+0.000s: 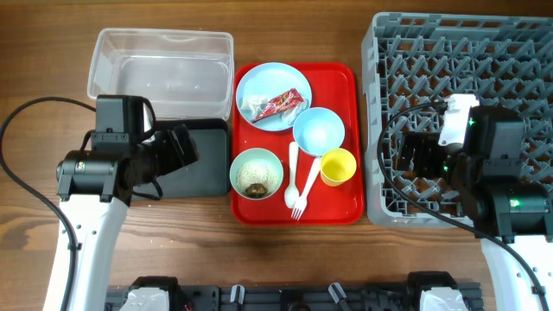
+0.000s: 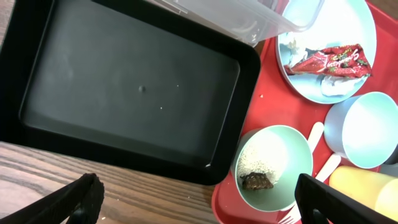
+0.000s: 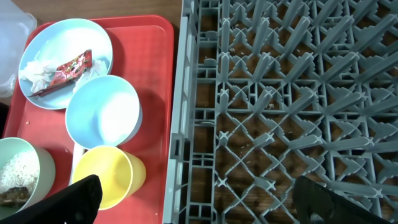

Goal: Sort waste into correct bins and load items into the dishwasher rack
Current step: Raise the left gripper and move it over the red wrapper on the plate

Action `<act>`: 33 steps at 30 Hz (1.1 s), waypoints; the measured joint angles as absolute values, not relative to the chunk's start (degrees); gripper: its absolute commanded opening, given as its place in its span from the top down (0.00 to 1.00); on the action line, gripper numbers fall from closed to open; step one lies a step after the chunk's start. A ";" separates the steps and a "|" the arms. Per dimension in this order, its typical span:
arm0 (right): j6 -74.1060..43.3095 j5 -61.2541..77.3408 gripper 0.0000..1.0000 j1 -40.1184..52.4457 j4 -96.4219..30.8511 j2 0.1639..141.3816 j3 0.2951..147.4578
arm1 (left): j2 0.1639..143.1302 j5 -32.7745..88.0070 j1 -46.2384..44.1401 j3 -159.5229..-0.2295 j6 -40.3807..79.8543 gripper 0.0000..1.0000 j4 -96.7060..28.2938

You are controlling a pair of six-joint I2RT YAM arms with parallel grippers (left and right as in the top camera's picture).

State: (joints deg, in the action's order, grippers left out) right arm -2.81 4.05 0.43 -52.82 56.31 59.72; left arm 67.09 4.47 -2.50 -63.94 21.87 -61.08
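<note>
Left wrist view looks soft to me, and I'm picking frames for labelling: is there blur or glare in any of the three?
Left wrist: black tray sharp with a dull sheen, only the left fingers at the bottom corners blurred. Right wrist: dishwasher rack crisp, right fingers dark and soft. Overhead: even light, faint reflections on the clear tub.

Bright, even light with soft shadows, mild glare on the clear tub [image 1: 164, 73], all views fairly sharp.
</note>
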 measured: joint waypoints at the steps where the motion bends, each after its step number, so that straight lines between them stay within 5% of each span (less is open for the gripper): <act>1: -2.81 4.05 0.00 0.43 -52.82 56.31 59.72 | 67.09 4.47 -2.50 -63.94 21.87 0.00 -60.95; 20: -7.81 -1.63 0.00 0.43 -54.02 56.31 59.77 | 69.14 5.54 -2.90 -63.94 21.87 0.01 -45.87; 33: -7.97 -2.00 0.00 0.43 -54.08 56.31 59.77 | 83.59 5.26 -17.23 -69.21 18.13 0.02 -32.01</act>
